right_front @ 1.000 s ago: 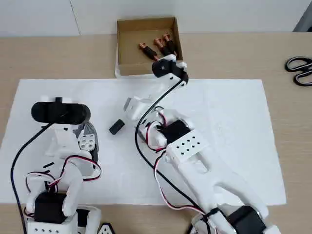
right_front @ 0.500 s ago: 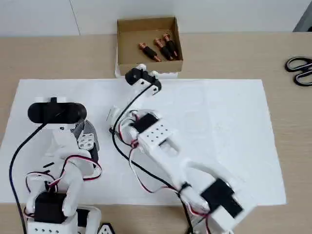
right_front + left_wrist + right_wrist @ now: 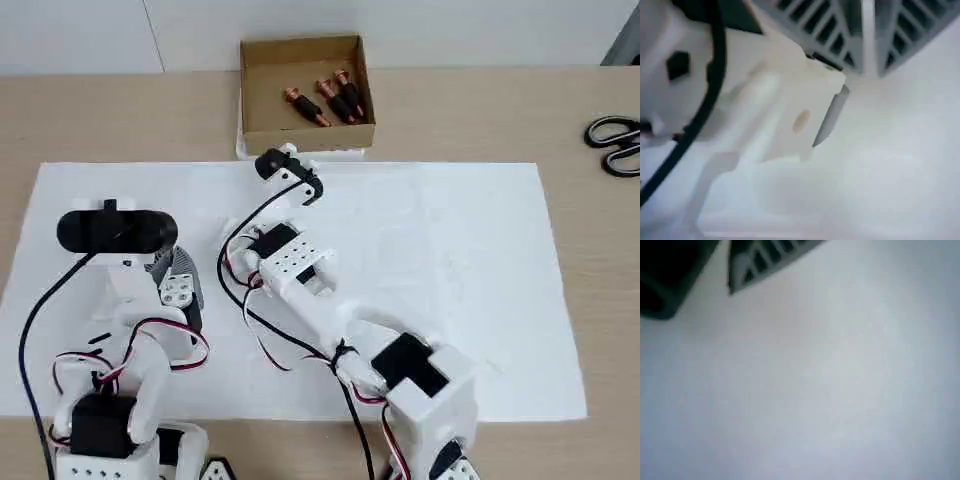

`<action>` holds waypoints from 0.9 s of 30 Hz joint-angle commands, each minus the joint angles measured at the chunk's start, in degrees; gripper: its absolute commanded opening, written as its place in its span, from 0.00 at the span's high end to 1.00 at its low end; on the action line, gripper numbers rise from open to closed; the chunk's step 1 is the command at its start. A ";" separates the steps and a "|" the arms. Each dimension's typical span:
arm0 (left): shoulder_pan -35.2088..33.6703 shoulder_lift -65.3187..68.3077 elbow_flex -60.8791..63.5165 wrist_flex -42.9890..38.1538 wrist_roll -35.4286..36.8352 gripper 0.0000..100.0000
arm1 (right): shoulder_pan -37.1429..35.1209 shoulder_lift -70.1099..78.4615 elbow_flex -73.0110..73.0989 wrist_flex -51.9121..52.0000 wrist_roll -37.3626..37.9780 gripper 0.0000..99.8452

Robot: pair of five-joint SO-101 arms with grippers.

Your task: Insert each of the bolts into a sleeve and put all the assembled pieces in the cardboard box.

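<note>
white plastic nearest: at the near-left the left arm (image 3: 120, 330) sits folded over its base, left gripper (image 3: 180, 275) tucked low above the paper sheet (image 3: 480, 260). its wrist cam has it hard against the arm's own white shell. released or clenched, can't tell.

right arm (image 3: 300, 275) runs from the near-right edge diagonally to mid-sheet, wrist turned down at the paper. right gripper (image 3: 760, 260) sits close over the sheet w/ a dark blurry piece (image 3: 662, 280) just beside it. poss. a sleeve, too smeared to say. also can't tell if this gripper is released, clenched or grasping that piece.

farther back, past the sheet's far edge, the cardboard box (image 3: 262, 100) stands on the wooden table (image 3: 100, 110), just beyond the right arm's wrist. inside, toward its right wall, lie three assembled pieces (image 3: 330, 98): copper-coloured bolts, each w/ a black sleeve, close together and tilted. far right, well apart, are scissors (image 3: 615, 140), not part of the job.

progress, as a judgement: 3 pcs assembled & boxed, so most of the work looks done. if the dark piece is a sleeve, approx one more assy is left: it needs a bolt pushed in, then the drop into the box. prob late in the task, not finished.
</note>
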 commanded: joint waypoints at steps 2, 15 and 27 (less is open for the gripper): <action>-0.18 -0.53 -2.68 0.35 0.18 0.99 | -0.57 2.59 -5.54 -0.04 -0.35 0.79; -0.18 -0.53 -2.68 0.35 0.00 0.99 | -1.54 7.08 -6.59 3.47 0.09 1.00; -0.18 -0.53 -2.68 0.09 0.00 0.99 | 0.13 -8.92 -6.42 6.81 5.89 1.00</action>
